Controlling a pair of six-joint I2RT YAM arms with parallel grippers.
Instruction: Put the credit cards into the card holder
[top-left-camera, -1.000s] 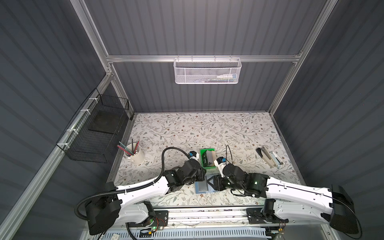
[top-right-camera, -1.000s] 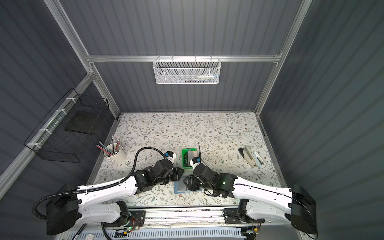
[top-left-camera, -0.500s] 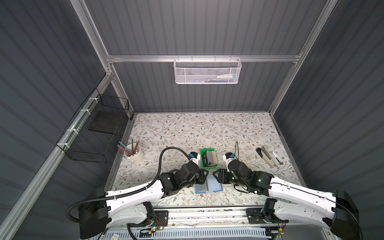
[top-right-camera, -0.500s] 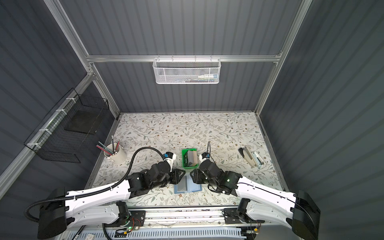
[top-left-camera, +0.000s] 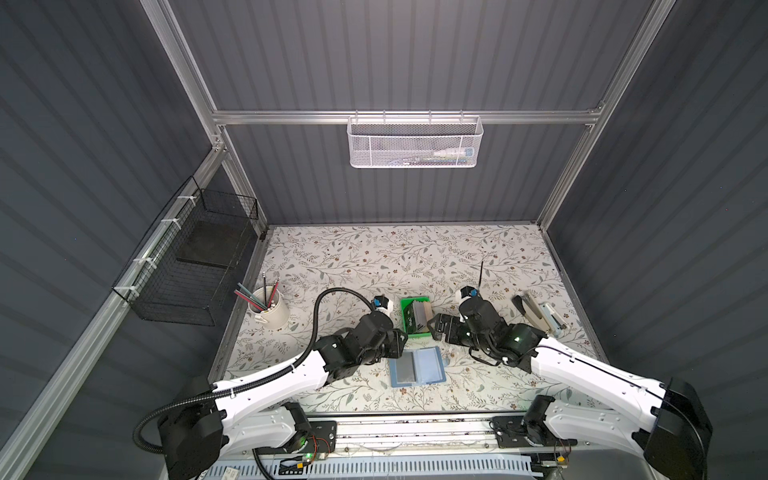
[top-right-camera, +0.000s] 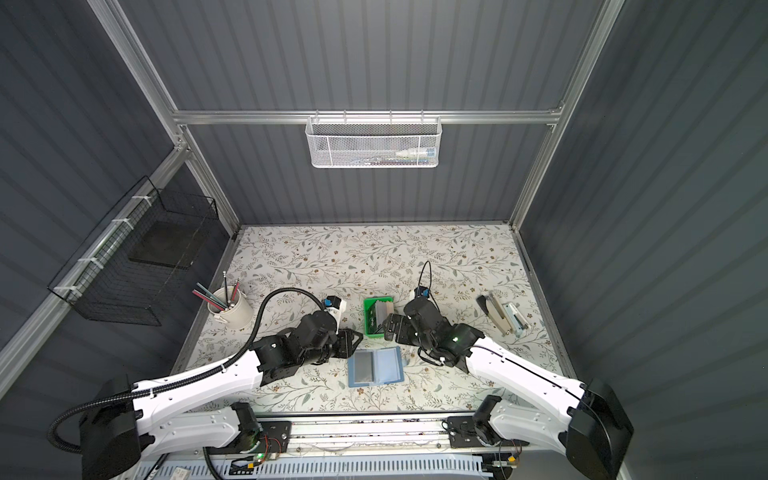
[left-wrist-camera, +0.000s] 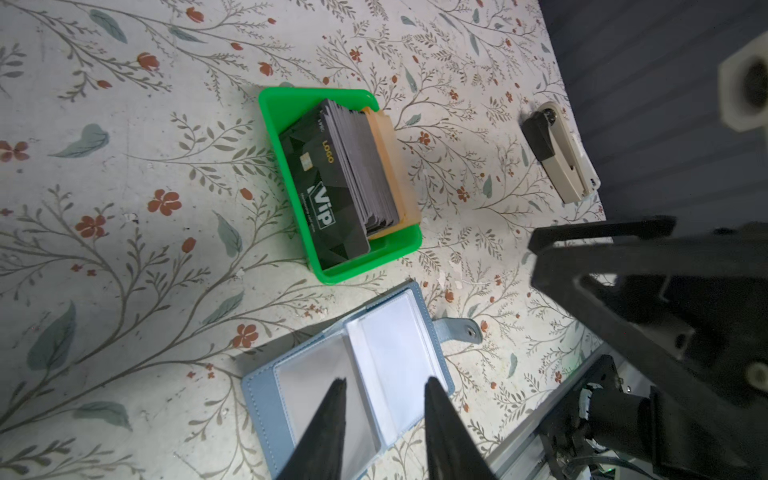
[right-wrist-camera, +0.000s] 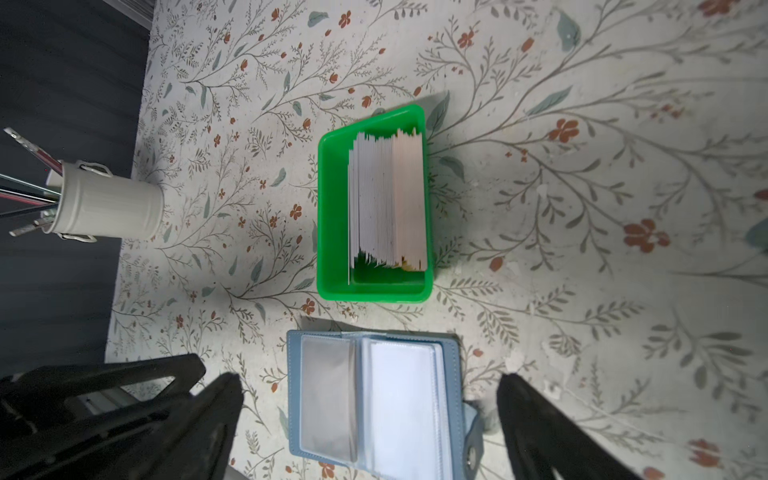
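Note:
The blue card holder (top-left-camera: 417, 366) (top-right-camera: 376, 367) lies open and flat on the floral table near the front edge, showing its clear sleeves (left-wrist-camera: 395, 353) (right-wrist-camera: 399, 399). The credit cards (top-left-camera: 420, 318) (top-right-camera: 381, 313) stand packed on edge in a green tray (left-wrist-camera: 286, 99) just behind it; a dark card with "Vip" on it (left-wrist-camera: 328, 199) faces the left wrist view, and white and tan edges (right-wrist-camera: 388, 199) show in the right wrist view. My left gripper (top-left-camera: 401, 341) (left-wrist-camera: 384, 380) hovers over the holder's left part, slightly open and empty. My right gripper (top-left-camera: 436, 328) (right-wrist-camera: 370, 378) stands wide open and empty, beside the tray's right edge.
A white cup of pencils (top-left-camera: 270, 309) stands at the left edge, and a stapler (top-left-camera: 540, 313) lies at the right. A black wire basket (top-left-camera: 195, 257) hangs on the left wall, a white mesh basket (top-left-camera: 413, 141) on the back wall.
The right gripper has moved from over the card holder to the tray's right edge; the left is about where it was. The right gripper has opened wide, the left a little.

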